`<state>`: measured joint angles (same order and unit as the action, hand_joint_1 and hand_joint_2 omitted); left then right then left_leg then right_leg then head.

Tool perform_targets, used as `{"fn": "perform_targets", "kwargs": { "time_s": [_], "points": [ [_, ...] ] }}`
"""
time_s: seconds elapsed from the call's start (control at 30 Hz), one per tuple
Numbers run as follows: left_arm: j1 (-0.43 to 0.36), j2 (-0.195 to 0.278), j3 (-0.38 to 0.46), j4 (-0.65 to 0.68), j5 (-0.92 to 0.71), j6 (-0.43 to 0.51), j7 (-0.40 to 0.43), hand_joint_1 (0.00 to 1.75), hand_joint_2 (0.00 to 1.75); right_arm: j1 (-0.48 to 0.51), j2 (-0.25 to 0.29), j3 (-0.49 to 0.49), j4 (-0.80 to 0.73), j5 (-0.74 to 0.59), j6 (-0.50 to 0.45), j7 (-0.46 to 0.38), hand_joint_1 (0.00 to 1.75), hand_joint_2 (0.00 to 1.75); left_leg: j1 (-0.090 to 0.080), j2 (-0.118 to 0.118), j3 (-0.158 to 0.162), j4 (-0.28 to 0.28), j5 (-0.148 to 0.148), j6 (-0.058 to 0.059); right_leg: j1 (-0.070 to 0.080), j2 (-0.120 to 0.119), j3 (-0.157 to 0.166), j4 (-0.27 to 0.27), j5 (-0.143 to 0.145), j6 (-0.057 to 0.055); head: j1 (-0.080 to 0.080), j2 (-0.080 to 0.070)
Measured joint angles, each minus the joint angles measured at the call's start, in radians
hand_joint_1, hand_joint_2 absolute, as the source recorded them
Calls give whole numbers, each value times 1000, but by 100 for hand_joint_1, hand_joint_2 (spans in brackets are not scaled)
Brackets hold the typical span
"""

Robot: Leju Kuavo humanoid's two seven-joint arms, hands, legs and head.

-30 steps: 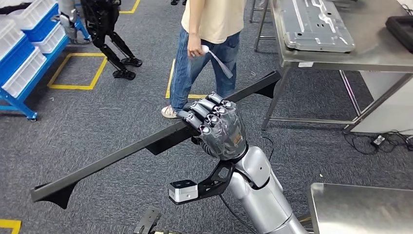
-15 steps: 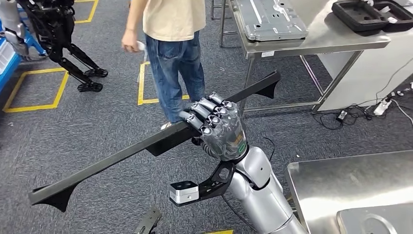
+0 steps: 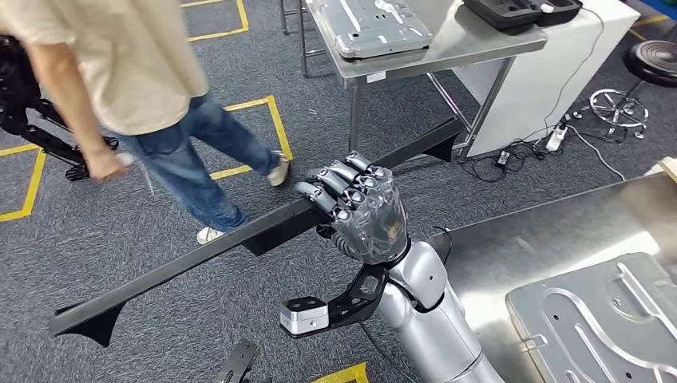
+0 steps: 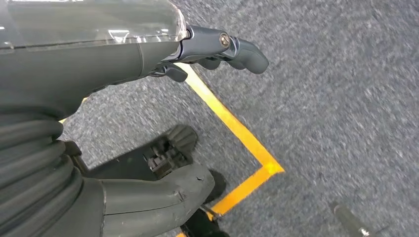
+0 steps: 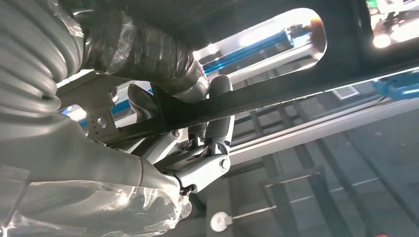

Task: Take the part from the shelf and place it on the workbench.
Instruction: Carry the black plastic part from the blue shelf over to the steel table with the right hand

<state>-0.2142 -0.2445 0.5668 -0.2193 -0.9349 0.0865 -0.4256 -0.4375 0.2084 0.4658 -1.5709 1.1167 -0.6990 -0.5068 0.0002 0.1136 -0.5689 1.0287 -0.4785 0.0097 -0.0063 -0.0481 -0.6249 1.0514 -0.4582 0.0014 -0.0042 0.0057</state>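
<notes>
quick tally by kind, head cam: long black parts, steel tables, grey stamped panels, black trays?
Long black part, held by the right hand: 1
Steel tables: 2
Grey stamped panels: 2
Black tray: 1
Total: 6

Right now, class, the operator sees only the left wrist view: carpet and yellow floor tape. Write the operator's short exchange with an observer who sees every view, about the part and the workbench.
Operator: Where is the part?
Observer: The right hand grips the long black bar near its middle, holding it above the carpet.
Operator: Is the workbench close?
Observer: A steel workbench stands just to the robot's right, with a grey metal panel lying on it.
</notes>
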Motion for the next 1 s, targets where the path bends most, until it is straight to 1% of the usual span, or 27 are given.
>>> {"fn": "perform_targets", "kwargs": {
  "time_s": [0.03,0.07,0.1,0.13,0.17,0.2,0.23,0.27,0.3,0.33,0.37,0.4,0.43,0.47,0.53,0.57,0.6,0.67,0.7,0.73,0.77,0.8,0.83,0.9,0.93,0.97,1.0],
  "points": [
    [0,0,0,0,0,0,0,0,175,0,0,0,0,-1,0,0,175,175,3,-8,-1,4,-6,-6,-2,10,-1,-3,3,-6,0,0],
    [0,0,0,0,0,0,-1,0,175,0,0,0,0,-1,0,0,175,175,6,-27,-6,19,-21,-12,-4,20,-2,-6,7,-12,0,0],
    [0,0,1,0,0,0,-2,0,175,-1,0,0,0,-1,0,-1,175,175,9,-52,-19,53,-46,-17,-7,29,-2,-9,11,-18,0,0],
    [2,0,2,0,1,1,-2,0,175,-2,1,0,0,2,0,0,175,175,11,-78,-41,107,-80,-20,-8,39,-4,-10,13,-22,0,0],
    [3,1,2,0,0,1,-2,0,175,-2,1,0,0,5,0,0,175,175,12,-93,-68,171,-113,-23,-8,51,-6,-9,15,-25,0,0],
    [6,1,3,0,-1,0,-2,0,175,-2,1,0,0,8,0,0,175,175,12,-99,-94,229,-135,-24,-8,64,-8,-9,17,-26,0,0],
    [7,2,4,0,-4,-3,-2,0,175,-1,1,-1,0,8,0,-1,175,175,12,-102,-108,263,-140,-24,-7,77,-10,-7,18,-27,0,0],
    [8,3,4,0,-6,-6,-3,0,175,0,1,-2,0,6,0,-4,175,175,12,-104,-106,259,-125,-22,-7,91,-11,-5,19,-26,0,0],
    [7,4,4,0,-7,-8,-4,0,175,1,1,-4,0,2,0,-6,175,175,12,-108,-87,221,-94,-19,-7,105,-11,-3,19,-26,0,0],
    [6,5,4,0,-7,-10,-5,0,175,1,2,-7,0,-2,0,-9,175,175,12,-121,-57,157,-58,-14,-7,118,-11,-1,20,-25,0,0],
    [5,6,4,0,-7,-11,-6,0,175,0,2,-9,0,-4,0,-10,175,175,13,-145,-28,94,-31,-8,-6,129,-13,0,21,-22,0,0],
    [4,7,5,0,-7,-9,-6,0,175,-1,3,-11,0,-5,0,-11,175,175,14,-167,-6,43,-15,-4,-7,140,-16,1,24,-18,0,0],
    [4,7,5,0,-5,-7,-5,0,175,-2,3,-12,0,-3,0,-12,175,175,13,-184,7,14,-10,-1,-9,150,-20,1,28,-11,0,0],
    [3,8,6,0,-4,-4,-4,0,175,-3,3,-13,0,0,0,-12,175,175,12,-189,10,6,-13,0,-11,161,-25,-1,33,-3,0,0],
    [2,8,6,0,-5,-4,-3,0,175,0,3,-16,-2,4,0,-13,175,175,13,-168,14,-6,-4,8,-15,178,-31,-6,41,12,0,0],
    [1,8,7,0,-8,-6,-4,0,175,1,3,-19,-5,3,0,-14,175,175,16,-156,16,-15,3,14,-13,168,-36,0,35,17,1,0],
    [1,9,7,0,-12,-9,-4,0,175,2,3,-23,-7,1,0,-16,175,175,18,-143,18,-25,10,20,-10,147,-47,22,17,21,2,0],
    [2,10,7,0,-16,-7,-4,0,175,2,2,-28,-11,0,0,-19,175,175,17,-116,18,-33,17,28,-7,88,-93,121,-44,26,6,0],
    [4,10,7,0,-17,-4,-1,0,175,3,2,-29,-10,4,0,-19,175,175,16,-100,16,-32,17,29,-8,71,-121,183,-73,28,7,0],
    [6,11,7,0,-17,-1,1,0,175,5,1,-30,-10,10,0,-19,175,175,14,-85,14,-31,17,29,-9,61,-139,227,-88,30,7,0],
    [7,12,8,0,-17,-1,4,0,175,7,0,-30,-10,16,0,-18,175,175,14,-70,12,-30,17,29,-10,54,-142,242,-85,32,7,0],
    [8,12,8,0,-18,-4,5,0,175,8,-1,-31,-11,19,0,-18,175,175,13,-56,11,-28,15,28,-10,48,-125,218,-66,33,7,0],
    [7,12,8,0,-19,-9,5,0,175,9,-1,-32,-11,20,0,-18,175,175,13,-44,11,-24,13,26,-10,36,-91,161,-35,32,7,0],
    [7,12,8,0,-20,-17,2,0,175,8,-1,-35,-15,20,0,-18,175,175,9,-24,10,-15,5,18,-4,-3,-22,38,4,22,7,0],
    [6,12,8,0,-19,-18,1,0,175,8,-1,-36,-17,20,0,-18,175,175,6,-16,9,-11,2,13,0,-15,-5,3,11,16,7,0],
    [6,12,8,0,-18,-19,0,0,175,8,-1,-38,-18,20,0,-17,175,175,3,-8,9,-9,0,7,3,-18,-2,-8,9,9,6,0],
    [5,12,8,0,-16,-18,1,0,175,8,-2,-39,-19,21,0,-15,175,175,1,1,10,-7,-1,3,4,-6,-5,-8,12,4,6,0]
  ]
}}
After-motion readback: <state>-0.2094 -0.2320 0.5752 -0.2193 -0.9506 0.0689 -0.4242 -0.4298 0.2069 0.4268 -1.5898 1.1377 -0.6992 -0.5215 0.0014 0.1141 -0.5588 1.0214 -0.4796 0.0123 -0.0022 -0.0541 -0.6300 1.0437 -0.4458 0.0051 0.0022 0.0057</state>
